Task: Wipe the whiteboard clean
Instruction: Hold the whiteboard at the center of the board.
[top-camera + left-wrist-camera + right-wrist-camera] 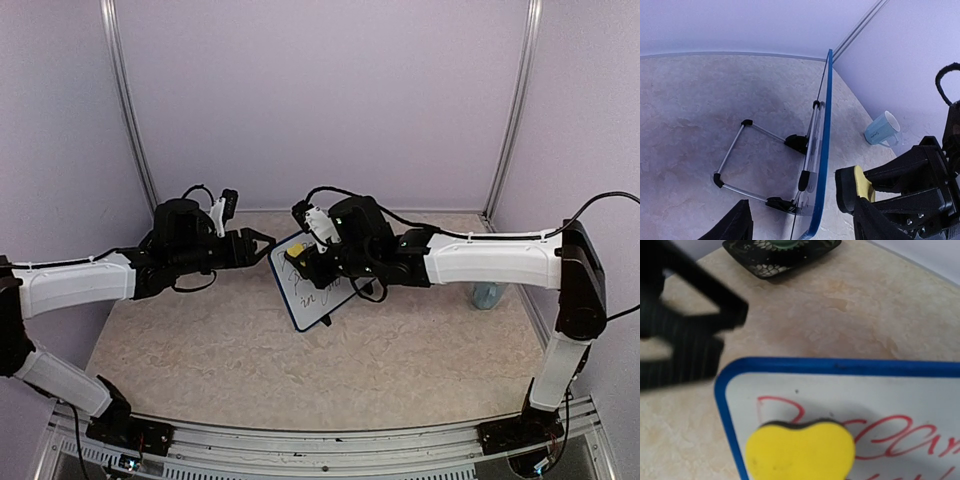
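Note:
The whiteboard stands tilted on its wire stand mid-table, with red handwriting on its face. In the left wrist view it shows edge-on as a blue frame. My right gripper is shut on a yellow sponge, whose dark underside is held just off the board's upper left corner over the first letter. My left gripper is open at that same corner. Its fingers straddle the blue edge from behind without touching it.
A light blue mug stands at the right, by the wall. A dark patterned dish lies on the table beyond the board. The board's wire stand reaches out behind it.

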Controlling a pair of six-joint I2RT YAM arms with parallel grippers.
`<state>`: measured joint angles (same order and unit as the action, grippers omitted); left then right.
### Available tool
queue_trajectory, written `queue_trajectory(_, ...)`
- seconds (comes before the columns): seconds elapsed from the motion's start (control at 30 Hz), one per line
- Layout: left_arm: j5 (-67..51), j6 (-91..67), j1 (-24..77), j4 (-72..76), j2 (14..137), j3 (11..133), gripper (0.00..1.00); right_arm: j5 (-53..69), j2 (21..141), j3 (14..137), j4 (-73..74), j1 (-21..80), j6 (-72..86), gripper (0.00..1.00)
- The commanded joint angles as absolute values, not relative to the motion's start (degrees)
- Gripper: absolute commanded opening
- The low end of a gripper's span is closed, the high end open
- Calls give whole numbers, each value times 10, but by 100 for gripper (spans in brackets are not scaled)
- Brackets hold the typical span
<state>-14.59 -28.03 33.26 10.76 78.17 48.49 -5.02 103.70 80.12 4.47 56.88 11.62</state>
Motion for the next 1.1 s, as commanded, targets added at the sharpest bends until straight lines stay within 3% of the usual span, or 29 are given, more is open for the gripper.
queue_trajectory(0.0,-144,-269,348,168,785,465,66,-60,1050,823,19,572,118,20)
queue_trajectory(0.23,-134,-264,347,197,795,449,44,-58,1062,831,14,572,116,20)
queue_trajectory(0.4,-142,-260,345,218,802,445,37,-65,1069,837,15,571,115,20)
queue_trajectory(0.7,-156,-273,343,245,808,429,12,-47,1083,845,5,572,112,19)
queue_trajectory(1.07,-172,-283,344,261,806,423,8,-42,1095,822,-17,572,115,19)
